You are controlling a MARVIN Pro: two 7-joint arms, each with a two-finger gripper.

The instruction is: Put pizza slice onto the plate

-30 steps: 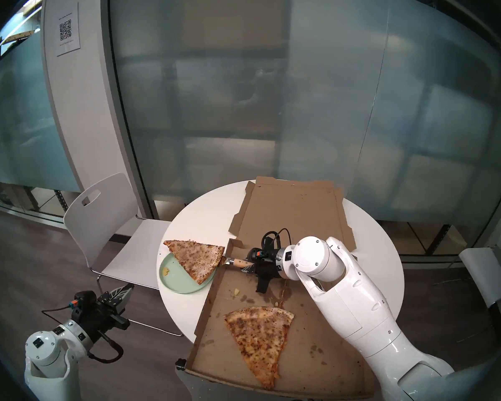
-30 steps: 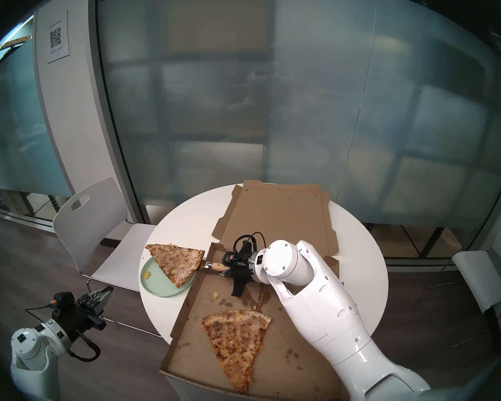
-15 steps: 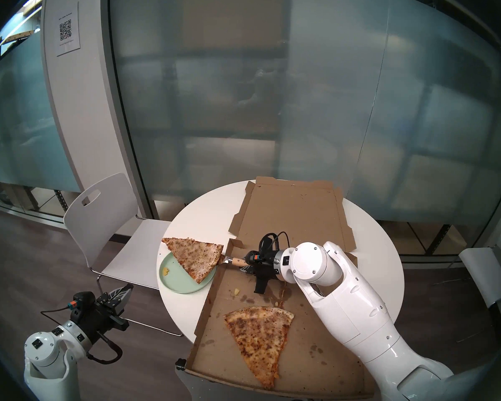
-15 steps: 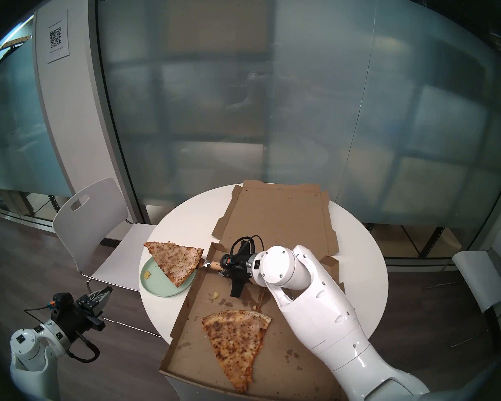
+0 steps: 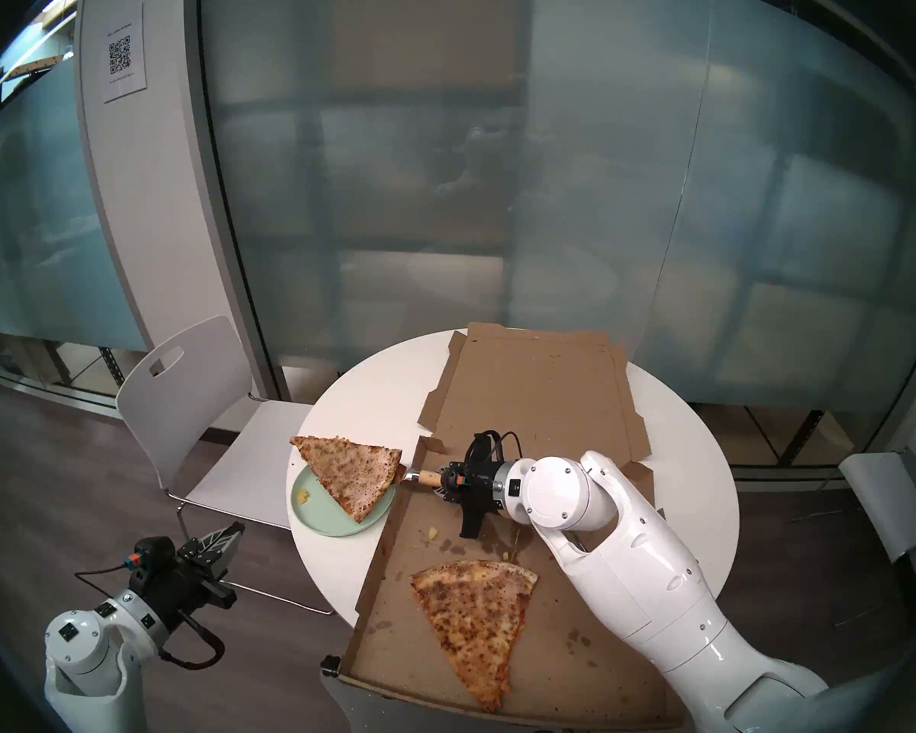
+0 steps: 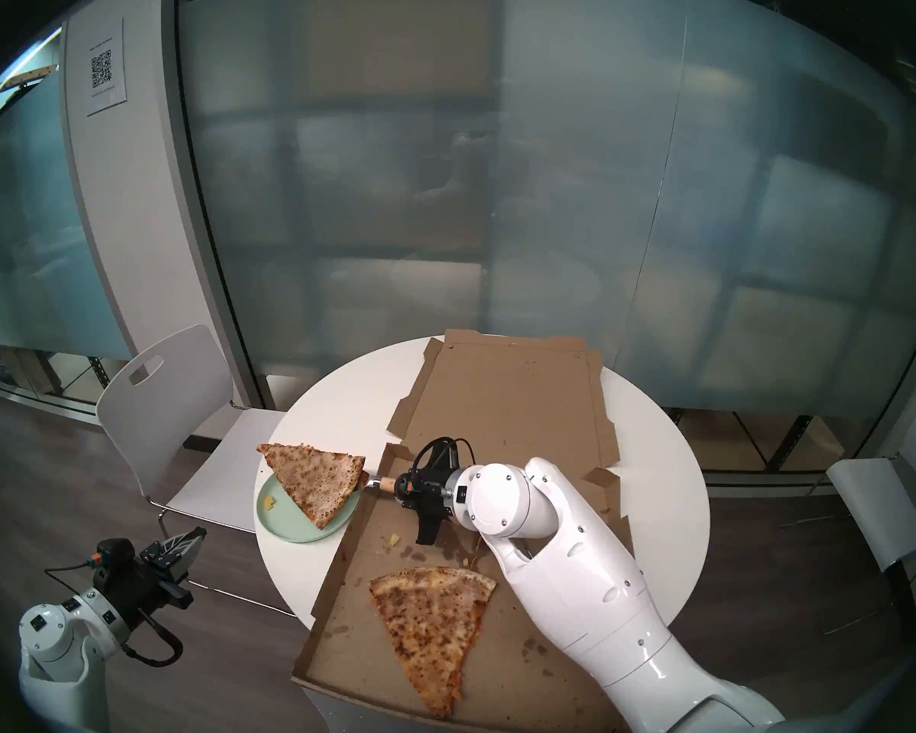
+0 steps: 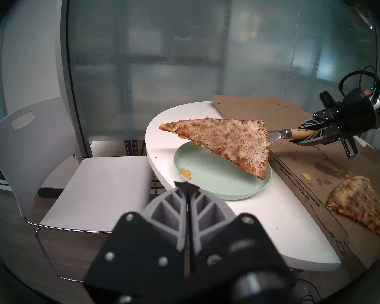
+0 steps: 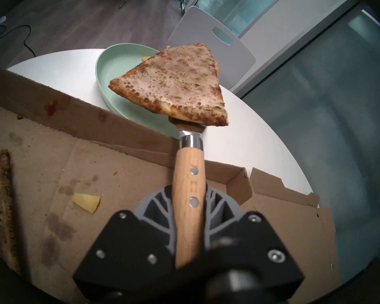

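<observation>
Currently the left gripper (image 5: 223,540) is idling off the table's edge, jaws pressed together, holding nothing. Next, the round pale mint-green plate (image 5: 321,520) is sitting on the white round table (image 5: 334,568), a yellow crumb (image 5: 303,496) on it. The large thin whitish-tan triangular pizza slice (image 5: 351,471) is hovering tilted over the plate, overhanging its far rim, riding on a wooden-handled metal spatula (image 8: 188,187). The right gripper (image 5: 448,486) is clenching that handle, above the open brown cardboard pizza box (image 5: 551,398). Risk: little blade is showing under the slice, so it is likely sliding off early or flopping across the rim.
</observation>
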